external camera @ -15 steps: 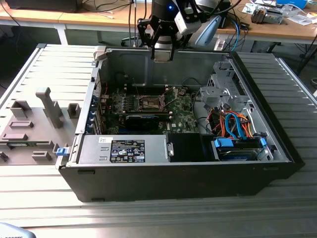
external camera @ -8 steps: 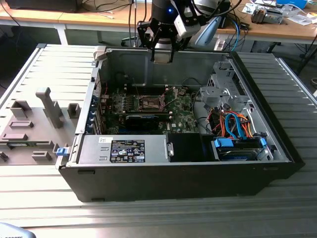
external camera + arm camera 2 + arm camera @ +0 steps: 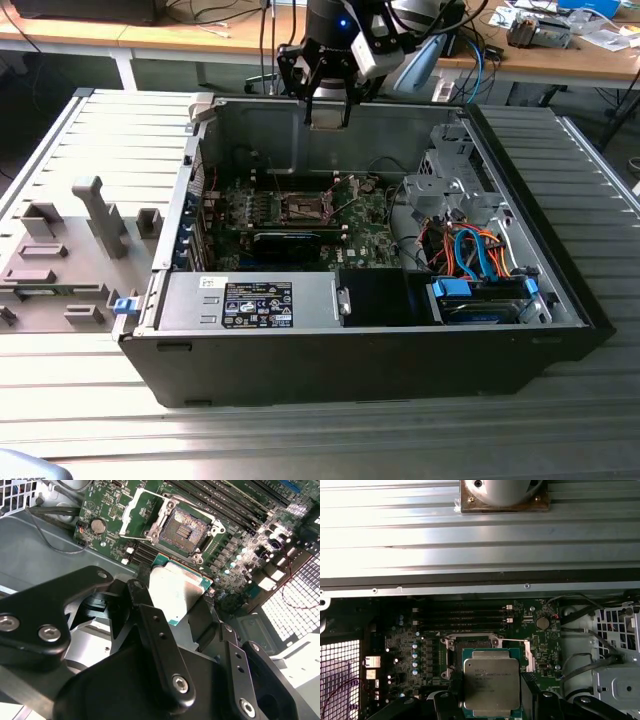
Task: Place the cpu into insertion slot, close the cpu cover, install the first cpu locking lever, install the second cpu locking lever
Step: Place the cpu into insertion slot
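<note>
One flat, square, dull-silver cpu (image 3: 491,681) sits clamped in the black tool (image 3: 492,687).

Exterior view: stationed off the arm, high and set back, facing obliquely down into the open computer case (image 3: 300,350) on the slatted table (image 3: 300,440), with the whole case in frame.

First wrist view: close, facing down onto the green board (image 3: 545,647), with the case wall and table slats beyond it.

Second wrist view: closer still, slanting across the black links of the gripper (image 3: 175,602).

Both wrist views share the insertion slot (image 3: 470,642) and the cpu (image 3: 489,680). The exterior view shares the slot and board, seen far smaller.
</note>
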### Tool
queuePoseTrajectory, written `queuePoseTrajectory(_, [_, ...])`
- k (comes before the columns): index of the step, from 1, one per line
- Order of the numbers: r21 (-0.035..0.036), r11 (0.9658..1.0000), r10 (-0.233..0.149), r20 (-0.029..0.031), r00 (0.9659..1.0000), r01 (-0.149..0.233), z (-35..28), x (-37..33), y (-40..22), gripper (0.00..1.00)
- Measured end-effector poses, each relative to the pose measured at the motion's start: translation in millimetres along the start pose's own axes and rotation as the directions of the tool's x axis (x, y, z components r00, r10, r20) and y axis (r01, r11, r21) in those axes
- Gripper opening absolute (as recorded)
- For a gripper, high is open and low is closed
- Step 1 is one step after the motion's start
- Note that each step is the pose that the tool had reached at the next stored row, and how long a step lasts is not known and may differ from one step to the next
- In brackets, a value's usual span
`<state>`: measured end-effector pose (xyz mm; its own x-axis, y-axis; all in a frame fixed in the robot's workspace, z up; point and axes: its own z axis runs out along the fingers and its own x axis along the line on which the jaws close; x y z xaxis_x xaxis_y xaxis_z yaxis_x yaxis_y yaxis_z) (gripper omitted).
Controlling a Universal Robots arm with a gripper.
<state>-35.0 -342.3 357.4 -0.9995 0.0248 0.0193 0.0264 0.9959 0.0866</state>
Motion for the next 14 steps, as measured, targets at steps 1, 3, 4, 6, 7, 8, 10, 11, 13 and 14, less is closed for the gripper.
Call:
queuePoseTrajectory(1, [-0.0001, 1.0000, 0.000, 0.0000, 1.0000, 0.000, 0.2, 0.0, 0.0, 0.55])
queuePoseTrajectory(3, [0.0000, 1.0000, 0.000, 0.0000, 1.0000, 0.000, 0.9, 0.0, -0.1, 0.55])
queuePoseTrajectory(4, [0.0000, 1.0000, 0.000, 0.0000, 1.0000, 0.000, 1.7, 0.0, -0.2, 0.55])
queuePoseTrajectory(6, [0.0000, 1.0000, 0.000, 0.0001, 1.0000, 0.000, 1.8, 0.0, -0.2, 0.55])
queuePoseTrajectory(7, [-0.0001, 1.0000, 0.000, 0.0001, 1.0000, 0.000, 2.1, 0.0, -0.2, 0.55])
queuePoseTrajectory(8, [0.0000, 1.0000, 0.000, 0.0001, 1.0000, 0.000, 2.2, 0.0, -0.2, 0.55])
queuePoseTrajectory(10, [0.0000, 1.0000, 0.000, 0.0000, 1.0000, 0.000, 3.9, -0.1, -0.3, 0.55])
queuePoseTrajectory(11, [0.0000, 1.0000, 0.000, 0.0001, 1.0000, 0.000, 4.0, -0.1, -0.4, 0.55])
queuePoseTrajectory(13, [-0.0001, 1.0000, 0.000, 0.0000, 1.0000, 0.000, 4.4, -0.1, -0.4, 0.55])
queuePoseTrajectory(14, [0.0000, 1.0000, 0.000, 0.0000, 1.0000, 0.000, 4.6, -0.1, -0.4, 0.55])
